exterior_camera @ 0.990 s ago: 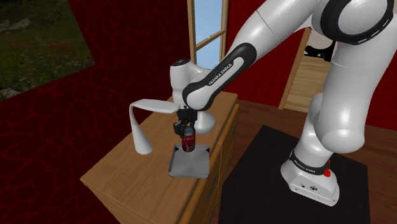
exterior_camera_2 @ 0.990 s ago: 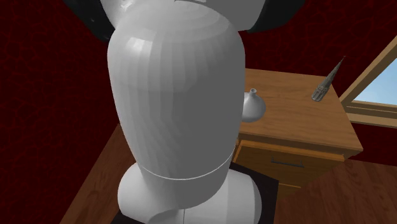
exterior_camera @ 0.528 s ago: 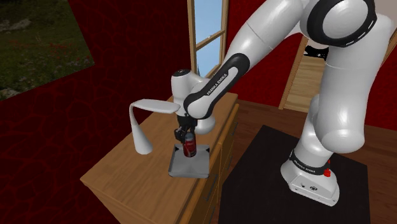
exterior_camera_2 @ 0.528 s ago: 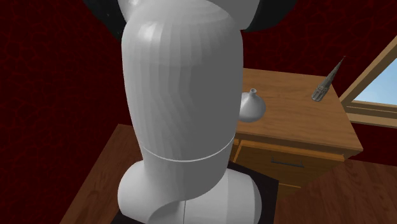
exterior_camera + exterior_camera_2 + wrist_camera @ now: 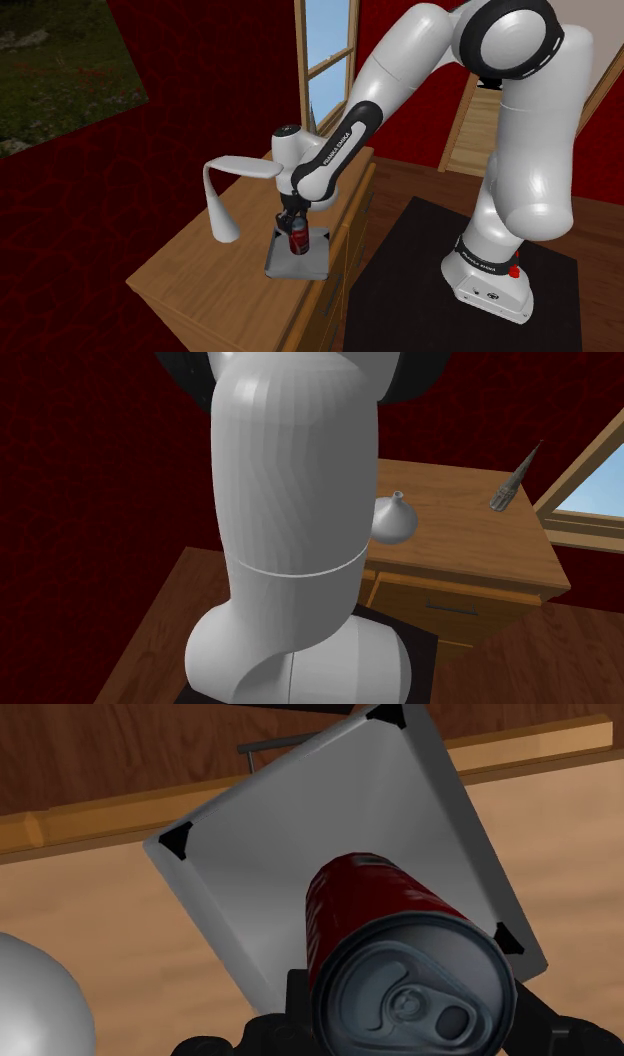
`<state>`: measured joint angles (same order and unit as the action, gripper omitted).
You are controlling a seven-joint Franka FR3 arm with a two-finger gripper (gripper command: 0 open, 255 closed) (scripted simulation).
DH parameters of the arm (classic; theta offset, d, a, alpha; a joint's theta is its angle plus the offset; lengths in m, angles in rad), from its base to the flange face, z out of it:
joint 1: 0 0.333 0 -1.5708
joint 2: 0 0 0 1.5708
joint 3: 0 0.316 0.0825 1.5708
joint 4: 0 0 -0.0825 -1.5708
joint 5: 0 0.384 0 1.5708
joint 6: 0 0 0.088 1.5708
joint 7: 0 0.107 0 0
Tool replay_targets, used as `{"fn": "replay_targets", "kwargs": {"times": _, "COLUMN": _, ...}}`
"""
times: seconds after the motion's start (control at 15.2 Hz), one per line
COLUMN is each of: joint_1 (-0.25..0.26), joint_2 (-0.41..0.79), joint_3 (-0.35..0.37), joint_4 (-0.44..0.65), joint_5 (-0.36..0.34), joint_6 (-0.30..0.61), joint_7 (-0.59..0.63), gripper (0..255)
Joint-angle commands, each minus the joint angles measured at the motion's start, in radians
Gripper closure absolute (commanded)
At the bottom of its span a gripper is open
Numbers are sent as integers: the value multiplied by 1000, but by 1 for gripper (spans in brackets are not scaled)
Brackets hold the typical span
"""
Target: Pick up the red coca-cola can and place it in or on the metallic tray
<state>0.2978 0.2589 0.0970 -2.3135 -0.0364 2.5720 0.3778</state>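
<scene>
A red can with a silver top [image 5: 385, 919] is clasped between my black gripper's [image 5: 412, 996] fingers, one pad on each side of its upper end. In the shoulder view the gripper [image 5: 292, 222] points down and holds the can [image 5: 297, 242] upright over the middle of the square grey tray [image 5: 282, 262]. The tray [image 5: 290, 854] lies flat on the wooden dresser top near its front edge. The can's base is low over the tray floor; whether it touches, I cannot tell.
A white curved lamp-like object [image 5: 222, 195] stands on the dresser [image 5: 200, 270] just beyond the tray; a separate rounded grey vase-like object shows past the arm's base. A pointed grey object [image 5: 512, 482] lies at the dresser's far end by the window [image 5: 328, 40].
The gripper has come down with the can, from above the tray to low over its floor. The arm's upper links have swung toward the shoulder view's left.
</scene>
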Motion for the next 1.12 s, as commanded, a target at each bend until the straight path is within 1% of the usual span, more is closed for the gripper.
{"fn": "replay_targets", "kwargs": {"times": 0.0, "joint_1": 2, "joint_2": 21, "joint_3": -2, "joint_4": 0, "joint_5": -4, "joint_6": 22, "joint_7": 3, "gripper": 255}}
{"fn": "replay_targets", "kwargs": {"times": 0.53, "joint_1": 2, "joint_2": 21, "joint_3": -2, "joint_4": 0, "joint_5": -4, "joint_6": 22, "joint_7": 3, "gripper": 255}}
{"fn": "replay_targets", "kwargs": {"times": 0.59, "joint_1": 2, "joint_2": 21, "joint_3": -2, "joint_4": 0, "joint_5": -4, "joint_6": 21, "joint_7": 3, "gripper": 0}}
{"fn": "replay_targets", "kwargs": {"times": 0.92, "joint_1": 2, "joint_2": 21, "joint_3": -2, "joint_4": 0, "joint_5": -4, "joint_6": 22, "joint_7": 3, "gripper": 0}}
{"fn": "replay_targets", "kwargs": {"times": 1.06, "joint_1": -2, "joint_2": -38, "joint_3": 4, "joint_4": 2, "joint_5": 7, "joint_6": -39, "joint_7": -5, "gripper": 0}}
